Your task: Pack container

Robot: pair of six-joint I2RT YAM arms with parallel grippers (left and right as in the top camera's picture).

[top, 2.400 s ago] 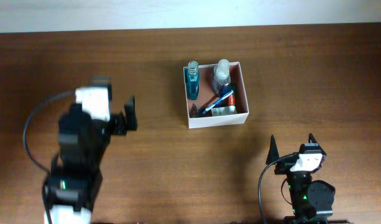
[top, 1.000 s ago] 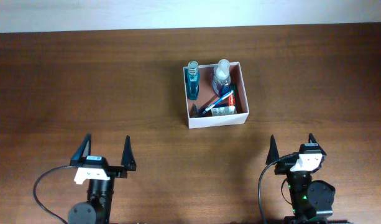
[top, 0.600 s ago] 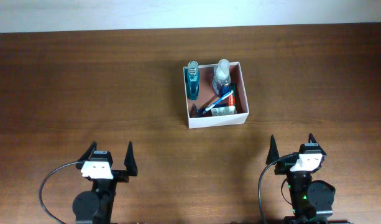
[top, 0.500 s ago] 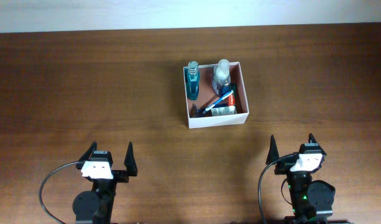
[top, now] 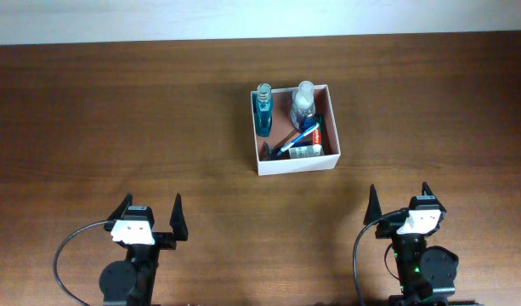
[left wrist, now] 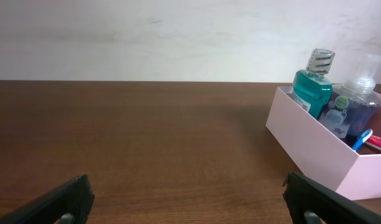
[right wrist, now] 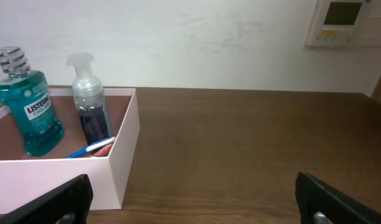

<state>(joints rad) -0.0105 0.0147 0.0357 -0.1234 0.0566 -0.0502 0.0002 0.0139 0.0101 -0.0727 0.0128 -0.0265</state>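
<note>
Well, from above, the container (top: 298,165) sits on the brown counter (top: 116,110), near the far edge and a bit right of the middle. It is a square white box with a reddish-brown inside. In it stand a teal mouthwash bottle (top: 263,115) in the far left corner and a clear pump bottle (top: 302,104) beside it. A blue toothbrush (top: 298,140) and a small toothpaste tube (top: 307,150) lie near the front wall. The left pincer (top: 150,202) is at the near edge, wide open and holding nothing. The right pincer (top: 398,194) is at the near edge too, also wide open and empty. Both are well apart from the box.

In the left wrist view, the two black fingers (left wrist: 69,198) are spread far apart low in the picture. The box is up on the right, with the bottles poking out. The writing on them is too small to read here.

In the right wrist view, the fingers (right wrist: 324,199) are spread wide too. The box is on the left. The teal bottle's label reads "LISTERINE COOL MINT". A white wall panel (right wrist: 342,22) with a little screen hangs at the top right.
</note>
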